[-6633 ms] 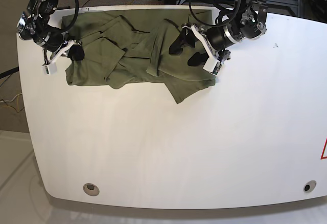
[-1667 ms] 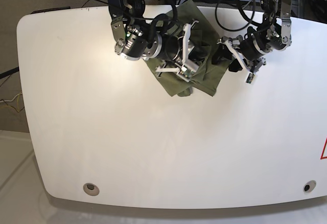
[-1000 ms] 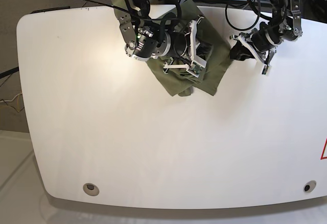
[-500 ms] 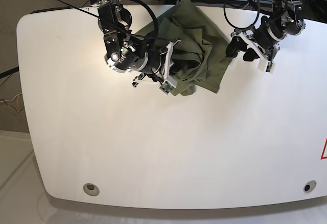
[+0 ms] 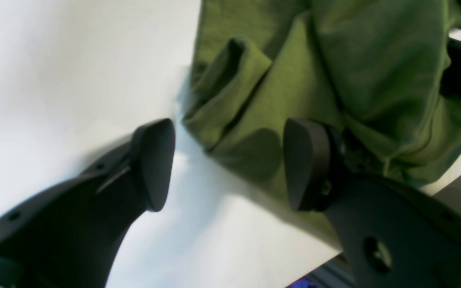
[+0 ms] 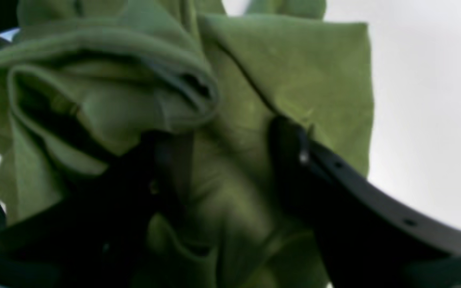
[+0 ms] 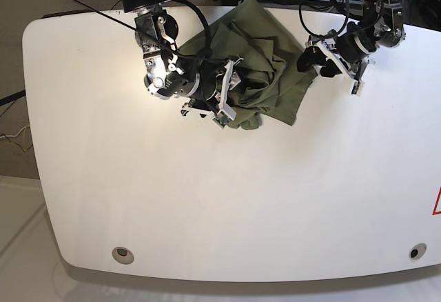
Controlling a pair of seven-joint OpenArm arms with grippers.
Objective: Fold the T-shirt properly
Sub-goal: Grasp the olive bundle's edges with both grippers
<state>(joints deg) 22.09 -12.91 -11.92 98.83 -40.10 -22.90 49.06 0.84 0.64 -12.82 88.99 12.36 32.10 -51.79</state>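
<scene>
Bright, even light with glare on the table (image 7: 289,198); both wrist views blurred close up.

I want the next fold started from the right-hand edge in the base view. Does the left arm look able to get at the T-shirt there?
Probably yes. The left gripper stands open right at the T-shirt edge, one finger over the cloth, nothing between.

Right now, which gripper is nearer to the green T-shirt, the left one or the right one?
Right. The right gripper sits open against the bunched green T-shirt, its jaws straddling the cloth. The left gripper is open at the shirt's edge, one jaw over cloth, one over bare table.
</scene>
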